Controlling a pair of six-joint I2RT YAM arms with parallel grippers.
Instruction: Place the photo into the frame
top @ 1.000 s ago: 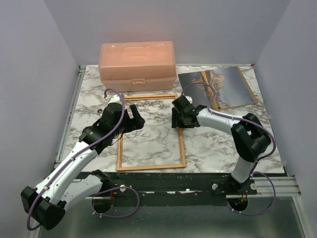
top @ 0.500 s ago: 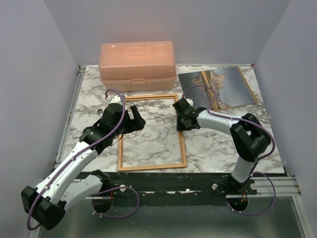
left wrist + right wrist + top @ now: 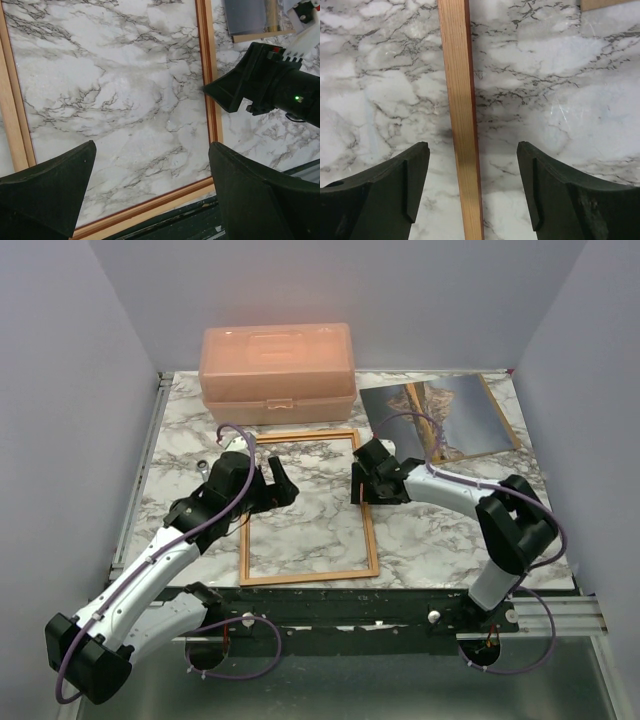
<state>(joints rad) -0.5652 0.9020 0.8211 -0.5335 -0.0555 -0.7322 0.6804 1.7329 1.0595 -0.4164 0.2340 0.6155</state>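
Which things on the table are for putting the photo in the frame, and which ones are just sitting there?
For the job:
the photo, lying at the far right corner
the frame, lying flat in the middle with nothing in it

Just lying about:
the peach plastic box, at the back of the table
the small metal thing, left of the frame

Bright, even light; faint sheen on the photo (image 3: 475, 410).

Marble table (image 3: 430, 530), four things.
The frame (image 3: 305, 578) lies flat at centre, peach box (image 3: 277, 370) at the far edge, the photo (image 3: 455, 410) far right, a small metal thing left of the frame.
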